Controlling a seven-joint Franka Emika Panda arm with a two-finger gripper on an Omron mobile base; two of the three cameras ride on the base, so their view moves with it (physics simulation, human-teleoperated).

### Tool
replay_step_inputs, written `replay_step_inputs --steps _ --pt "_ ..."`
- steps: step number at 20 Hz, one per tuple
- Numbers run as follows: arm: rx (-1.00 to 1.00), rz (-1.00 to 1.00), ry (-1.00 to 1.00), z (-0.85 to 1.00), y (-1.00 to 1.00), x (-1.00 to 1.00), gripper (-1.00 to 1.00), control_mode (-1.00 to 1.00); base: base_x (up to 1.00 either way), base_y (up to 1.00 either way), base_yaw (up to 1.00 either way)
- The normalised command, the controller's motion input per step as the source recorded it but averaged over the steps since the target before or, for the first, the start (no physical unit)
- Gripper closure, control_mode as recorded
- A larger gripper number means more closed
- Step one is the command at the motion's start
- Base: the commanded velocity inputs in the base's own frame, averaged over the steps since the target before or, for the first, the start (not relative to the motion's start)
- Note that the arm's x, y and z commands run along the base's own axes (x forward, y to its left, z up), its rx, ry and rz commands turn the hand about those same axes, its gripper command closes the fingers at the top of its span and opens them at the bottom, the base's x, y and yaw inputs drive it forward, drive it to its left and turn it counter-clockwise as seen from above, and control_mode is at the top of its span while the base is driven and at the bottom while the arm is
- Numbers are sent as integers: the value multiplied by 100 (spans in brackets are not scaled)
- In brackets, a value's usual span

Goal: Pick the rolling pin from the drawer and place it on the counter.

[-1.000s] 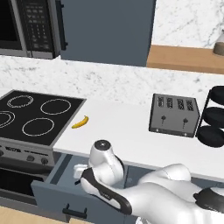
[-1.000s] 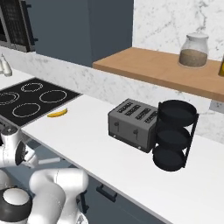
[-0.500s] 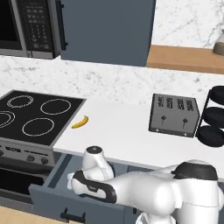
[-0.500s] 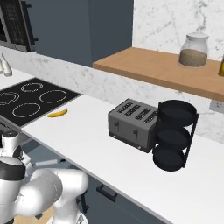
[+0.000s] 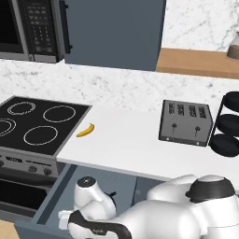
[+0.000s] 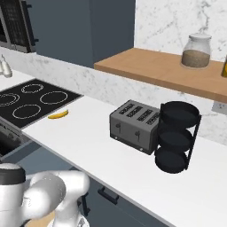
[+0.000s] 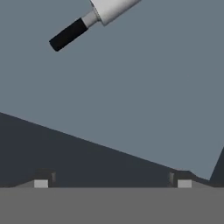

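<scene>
1. Claw: you have it spread wide, tips far apart, pinching nothing, above the drawer floor.
2. Rolling pin: lies flat in the drawer, ahead of your tips, apart from them. Judged rigid, light, smooth, apt to roll; grip the white barrel mid-length.
3. Appearance: white rod, pale collar, black handle tip.
4. Bench: destination, white slab; banana by stovetop.
</scene>
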Motion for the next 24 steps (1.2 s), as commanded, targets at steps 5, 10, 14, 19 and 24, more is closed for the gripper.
replay_step_inputs --steps 5,10,14,19,24 --pt "0 -2 -17 92 -21 -19 -100 -100 0 0 0" --pt "0 -4 0 97 -7 3 -100 -100 0 0 0" --pt "0 -15 0 29 -8 19 -100 -100 0 0 0" --pt "-5 -20 0 0 -4 56 -100 -100 0 0 0" --pt "-10 -12 0 -17 -2 64 -100 -100 0 0 0"
